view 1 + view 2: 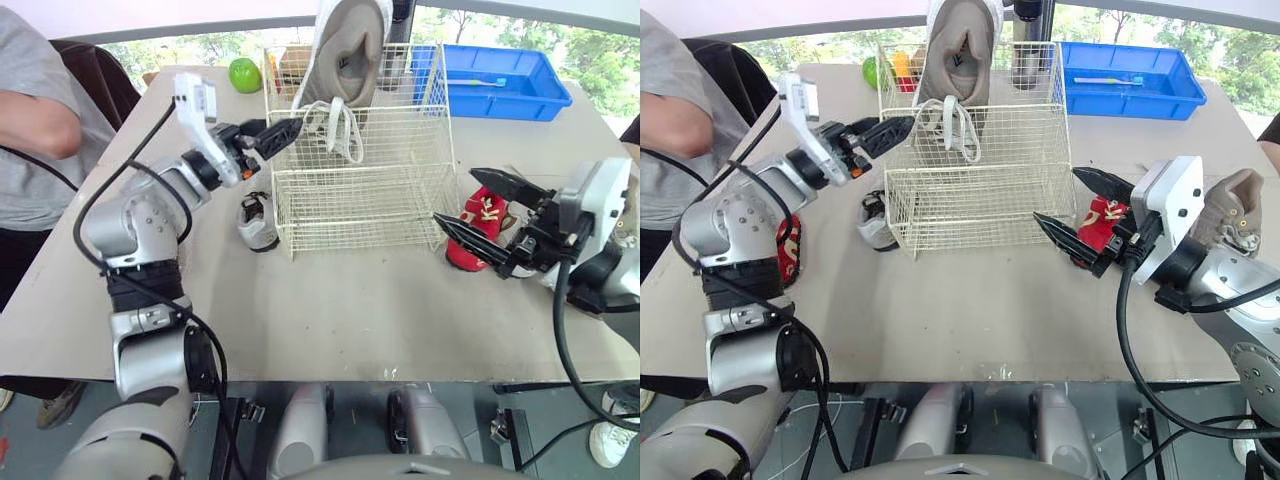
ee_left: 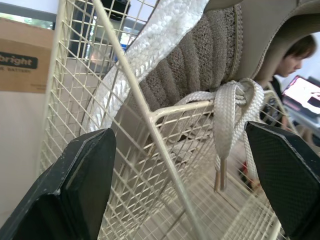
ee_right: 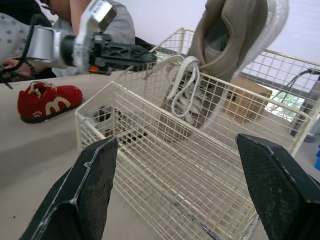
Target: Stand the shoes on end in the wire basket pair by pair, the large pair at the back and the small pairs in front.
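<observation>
The cream wire basket (image 1: 360,190) stands mid-table. One large grey-brown shoe (image 1: 345,50) stands on end in its back section, white laces (image 2: 232,115) draped over the divider. My left gripper (image 1: 285,135) is open at the basket's upper left corner, a corner wire between its fingers. My right gripper (image 1: 455,195) is open just right of the basket, its fingers over a small red shoe (image 1: 482,222) lying on the table. The other red shoe (image 1: 790,250) lies far left. A small grey shoe (image 1: 257,222) lies against the basket's left side. The second large shoe (image 1: 1232,212) sits behind my right arm.
A person in a grey shirt (image 1: 40,110) sits at the table's left edge. A green apple (image 1: 244,73) and a blue bin (image 1: 500,80) stand behind the basket. The table (image 1: 330,310) in front of the basket is bare.
</observation>
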`<action>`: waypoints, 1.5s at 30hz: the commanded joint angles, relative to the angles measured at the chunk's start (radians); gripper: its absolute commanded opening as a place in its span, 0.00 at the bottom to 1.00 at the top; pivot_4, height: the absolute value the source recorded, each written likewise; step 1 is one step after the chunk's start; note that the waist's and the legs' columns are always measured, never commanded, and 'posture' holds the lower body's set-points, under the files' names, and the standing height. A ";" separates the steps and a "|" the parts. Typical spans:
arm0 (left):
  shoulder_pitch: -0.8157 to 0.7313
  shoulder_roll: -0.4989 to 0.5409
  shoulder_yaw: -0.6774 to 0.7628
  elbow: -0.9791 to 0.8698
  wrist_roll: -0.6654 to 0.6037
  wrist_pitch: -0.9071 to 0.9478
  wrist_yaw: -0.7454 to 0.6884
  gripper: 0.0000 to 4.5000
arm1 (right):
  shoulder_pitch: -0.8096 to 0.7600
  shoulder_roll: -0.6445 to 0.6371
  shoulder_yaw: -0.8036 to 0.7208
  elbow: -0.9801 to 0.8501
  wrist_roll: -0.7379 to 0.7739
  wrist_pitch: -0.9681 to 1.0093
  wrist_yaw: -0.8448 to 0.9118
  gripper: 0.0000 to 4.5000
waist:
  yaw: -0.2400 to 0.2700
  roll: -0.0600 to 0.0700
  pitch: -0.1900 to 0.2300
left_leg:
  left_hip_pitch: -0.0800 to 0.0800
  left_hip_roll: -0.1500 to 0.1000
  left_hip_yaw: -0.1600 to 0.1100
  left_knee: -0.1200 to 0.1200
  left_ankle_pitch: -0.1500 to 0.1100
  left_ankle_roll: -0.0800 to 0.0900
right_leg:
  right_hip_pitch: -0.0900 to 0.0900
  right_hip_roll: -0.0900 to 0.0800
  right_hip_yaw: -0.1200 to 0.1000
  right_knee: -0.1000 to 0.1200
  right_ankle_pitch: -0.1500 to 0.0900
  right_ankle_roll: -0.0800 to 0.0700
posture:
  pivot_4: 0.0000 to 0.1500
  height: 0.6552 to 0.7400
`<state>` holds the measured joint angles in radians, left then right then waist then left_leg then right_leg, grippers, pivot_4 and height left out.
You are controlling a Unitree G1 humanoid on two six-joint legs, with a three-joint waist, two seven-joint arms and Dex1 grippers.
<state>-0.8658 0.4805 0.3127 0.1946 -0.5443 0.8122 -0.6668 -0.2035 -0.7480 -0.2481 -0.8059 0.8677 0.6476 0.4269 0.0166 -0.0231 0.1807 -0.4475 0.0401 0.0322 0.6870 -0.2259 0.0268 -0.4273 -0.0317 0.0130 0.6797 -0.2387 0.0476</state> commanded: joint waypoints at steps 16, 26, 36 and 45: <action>-0.258 0.017 -0.175 0.136 0.220 -0.437 -0.034 0.99 | 0.007 -0.004 -0.009 -0.039 -0.008 -0.008 -0.029 0.80 | 0.002 -0.001 0.000 | -0.001 -0.001 0.001 0.000 0.000 0.000 | 0.000 -0.002 0.000 -0.001 0.000 0.000 | 1.00 1.00; -0.297 -0.086 -0.323 0.237 0.447 -0.629 0.134 0.88 | 0.013 -0.013 -0.023 -0.062 0.002 0.002 -0.045 0.80 | -0.005 -0.001 0.000 | -0.001 -0.001 0.000 -0.001 0.000 0.000 | 0.000 -0.001 0.001 -0.001 0.000 0.000 | 1.00 1.00; -0.242 -0.120 -0.213 0.138 0.412 -0.567 0.287 0.03 | 0.023 -0.003 -0.011 -0.063 -0.007 -0.008 -0.061 0.80 | -0.004 -0.001 0.000 | -0.001 -0.001 0.000 -0.001 0.000 0.000 | 0.000 -0.001 0.001 -0.001 0.000 0.000 | 1.00 1.00; -0.175 -0.170 -0.094 -0.088 0.330 -0.359 0.473 0.03 | -0.014 0.018 0.039 -0.018 -0.029 -0.022 -0.029 0.80 | -0.034 -0.001 0.000 | 0.001 0.000 -0.003 -0.002 0.000 0.000 | 0.000 0.000 0.004 -0.001 0.000 0.000 | 1.00 1.00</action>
<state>-1.0199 0.3111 0.1356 0.1791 -0.1706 0.4198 -0.2629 -0.1962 -0.7346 -0.2063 -0.8166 0.8451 0.6496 0.3866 -0.0170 -0.0238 0.1805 -0.4464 0.0404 0.0291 0.6848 -0.2259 0.0270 -0.4275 -0.0313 0.0164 0.6790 -0.2387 0.0479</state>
